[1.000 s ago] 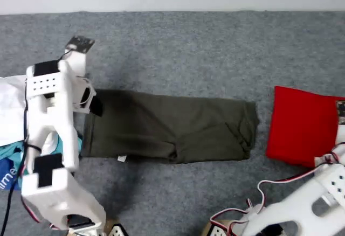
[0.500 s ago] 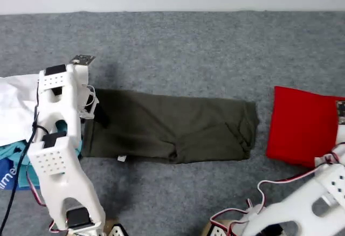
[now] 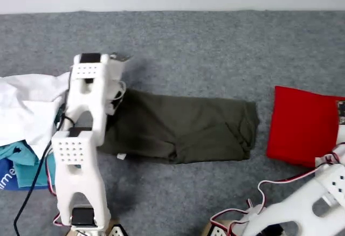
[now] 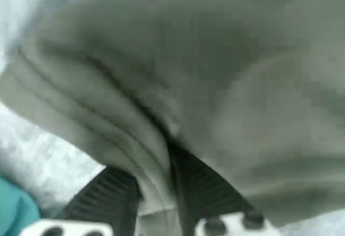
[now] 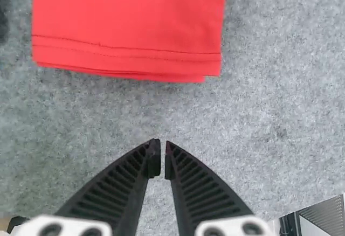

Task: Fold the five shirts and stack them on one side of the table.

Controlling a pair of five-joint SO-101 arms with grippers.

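Olive shirt [image 3: 183,131]: lies at the middle of the grey table [image 3: 188,42], folded into a long band running 9 to 3 o'clock.
Left gripper [image 4: 164,139]: at the band's 9 o'clock end, fingers pinched together on a fold of the olive cloth.
Red shirt [image 3: 302,125]: folded flat at 3 o'clock of the olive shirt, near but apart.
Right gripper [image 5: 160,158]: over bare table just beside the red shirt's hem, fingers all but touching, gripping nothing.
White shirt [image 3: 27,106]: crumpled at 9 o'clock.
Teal shirt [image 3: 19,158]: at 8 o'clock, partly under the white one.
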